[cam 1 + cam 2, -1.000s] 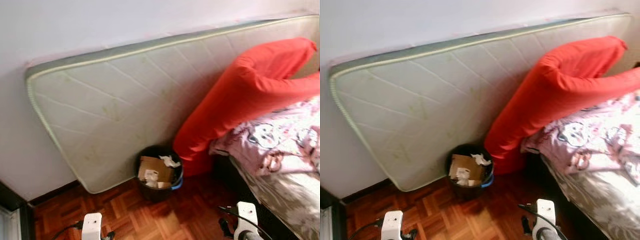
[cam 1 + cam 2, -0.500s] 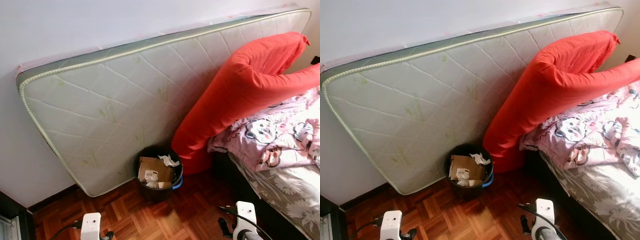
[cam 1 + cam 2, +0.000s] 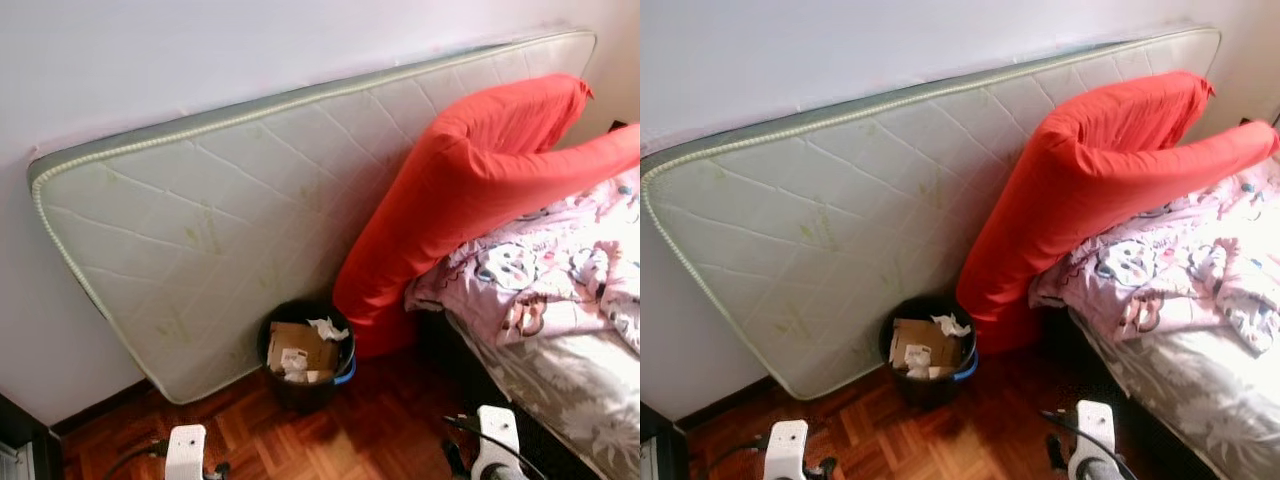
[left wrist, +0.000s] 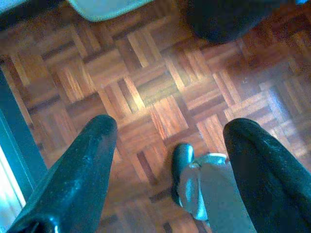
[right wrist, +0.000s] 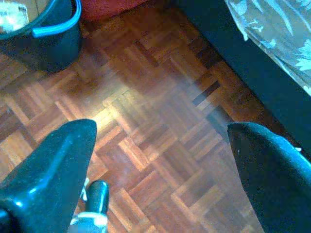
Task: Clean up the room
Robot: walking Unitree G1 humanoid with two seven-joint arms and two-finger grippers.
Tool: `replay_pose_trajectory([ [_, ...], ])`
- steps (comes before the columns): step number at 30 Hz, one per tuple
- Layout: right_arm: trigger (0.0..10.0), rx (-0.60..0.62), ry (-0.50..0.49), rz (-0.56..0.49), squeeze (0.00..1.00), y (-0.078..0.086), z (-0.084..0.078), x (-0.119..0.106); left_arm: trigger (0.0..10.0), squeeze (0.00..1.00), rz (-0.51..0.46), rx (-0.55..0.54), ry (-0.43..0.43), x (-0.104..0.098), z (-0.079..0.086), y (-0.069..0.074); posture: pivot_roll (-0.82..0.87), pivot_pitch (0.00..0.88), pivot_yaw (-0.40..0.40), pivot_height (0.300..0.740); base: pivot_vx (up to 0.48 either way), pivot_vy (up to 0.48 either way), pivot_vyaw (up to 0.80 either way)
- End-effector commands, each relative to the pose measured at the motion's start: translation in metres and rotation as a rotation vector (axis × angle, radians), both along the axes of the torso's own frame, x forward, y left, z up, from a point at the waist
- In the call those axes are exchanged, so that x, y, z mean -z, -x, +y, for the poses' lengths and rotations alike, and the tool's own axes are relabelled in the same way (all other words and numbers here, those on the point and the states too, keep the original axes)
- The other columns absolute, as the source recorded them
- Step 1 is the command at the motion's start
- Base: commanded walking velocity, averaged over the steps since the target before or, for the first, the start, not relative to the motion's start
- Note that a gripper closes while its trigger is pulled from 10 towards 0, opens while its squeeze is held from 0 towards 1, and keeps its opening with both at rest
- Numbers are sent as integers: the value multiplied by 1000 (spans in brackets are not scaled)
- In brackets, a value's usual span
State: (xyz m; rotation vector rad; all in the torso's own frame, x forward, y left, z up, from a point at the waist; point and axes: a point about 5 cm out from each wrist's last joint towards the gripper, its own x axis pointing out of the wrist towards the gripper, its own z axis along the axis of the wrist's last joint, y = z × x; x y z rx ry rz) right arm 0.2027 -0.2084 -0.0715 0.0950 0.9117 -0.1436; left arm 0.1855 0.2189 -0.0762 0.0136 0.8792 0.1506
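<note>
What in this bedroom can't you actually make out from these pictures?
- Dustbin contents: head views show cardboard and crumpled paper; anything beneath is hidden, and the label print is too small.
- Mattress right part: covered by the red pillow.
- Bed: cut off by the right edge.
- Blanket print: too blurred to read.

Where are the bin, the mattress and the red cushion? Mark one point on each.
bin (image 3: 282,388): left eye view, on its dark front wall.
mattress (image 3: 220,210): left eye view, on its quilted face.
red cushion (image 3: 1080,190): right eye view, on its middle.
</note>
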Motion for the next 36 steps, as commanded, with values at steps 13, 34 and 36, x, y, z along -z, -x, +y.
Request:
replay_pose_trajectory([
  [13, 10000, 9, 5, -3, 0, 0, -1, 0, 10000, 0, 27, 23, -2, 2, -1, 3, 66, 0, -34, 740, 0, -371, 0],
  [34, 10000, 13, -10, -10, 0, 2, 2, 1, 10000, 0, 34, 46, -9, 3, 0, 5, 56, 0, -19, 740, 0, -371, -315],
  [36, 10000, 12, -9, -9, 0, 2, 2, 1, 10000, 0, 35, 47, -9, 3, 0, 5, 56, 0, -19, 740, 0, -371, 0],
])
